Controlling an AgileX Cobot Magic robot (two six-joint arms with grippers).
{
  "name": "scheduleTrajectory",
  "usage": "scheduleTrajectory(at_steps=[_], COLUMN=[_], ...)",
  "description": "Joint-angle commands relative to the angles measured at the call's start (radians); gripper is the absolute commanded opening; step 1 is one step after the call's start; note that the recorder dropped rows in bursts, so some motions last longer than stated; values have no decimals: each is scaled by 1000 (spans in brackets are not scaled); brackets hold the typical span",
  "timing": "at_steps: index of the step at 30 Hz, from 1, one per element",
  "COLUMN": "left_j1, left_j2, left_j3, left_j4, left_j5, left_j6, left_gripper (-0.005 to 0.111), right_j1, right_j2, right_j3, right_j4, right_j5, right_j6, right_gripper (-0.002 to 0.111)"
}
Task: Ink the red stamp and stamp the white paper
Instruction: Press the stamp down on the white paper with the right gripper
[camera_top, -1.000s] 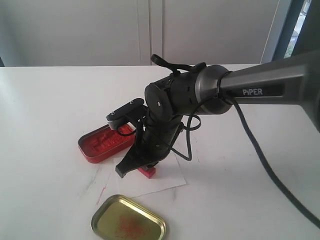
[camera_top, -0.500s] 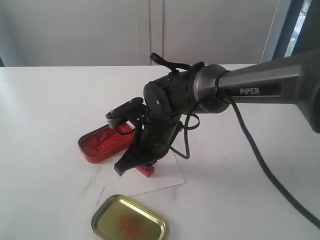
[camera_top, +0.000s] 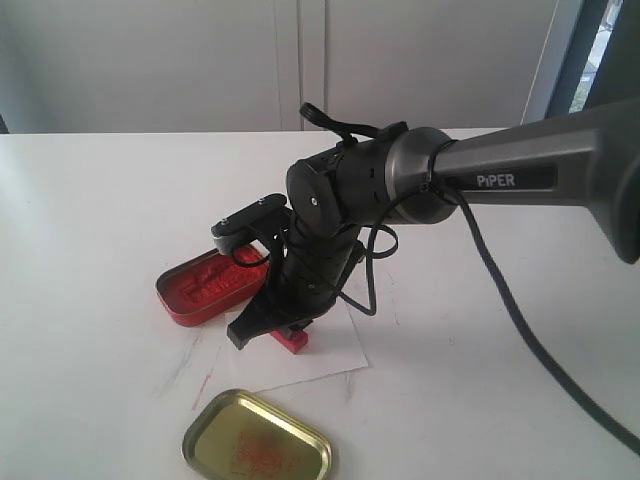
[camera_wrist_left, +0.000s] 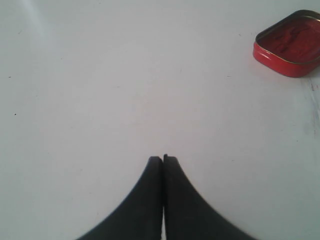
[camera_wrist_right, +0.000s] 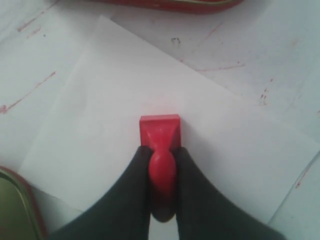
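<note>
Knob of red stamp (camera_wrist_right: 160, 131) sits pinched in my right end effector (camera_wrist_right: 161, 150), base on white paper (camera_wrist_right: 100, 125); seems rigid, light.

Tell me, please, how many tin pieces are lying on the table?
2. The red ink-filled tin lies left of the white paper in the exterior view; the gold lid in front of it, nearer the camera. The right arm could hide more.

The stamp (camera_top: 291, 341) is set on the paper (camera_top: 338, 350), which is laid flat on the table (camera_top: 100, 200). The ink tin (camera_top: 205, 290) is placed just behind and left of the paper, and the lid (camera_top: 258, 446) just before its left corner.
</note>
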Motion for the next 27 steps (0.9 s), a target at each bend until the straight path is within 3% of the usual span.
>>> scheduleTrajectory(at_steps=[1, 27], left_j1=[2, 2], left_j2=[-5, -5], left_j3=[8, 8], left_j4=[-2, -2], left_j5=[8, 8], left_j6=[-4, -4], left_gripper=[0, 0], right_j1=[-1, -1], right_j2=[82, 83], right_j3=[32, 32], right_j4=[-4, -4], right_j5=[20, 93], right_j6=[6, -3], right_gripper=[0, 0])
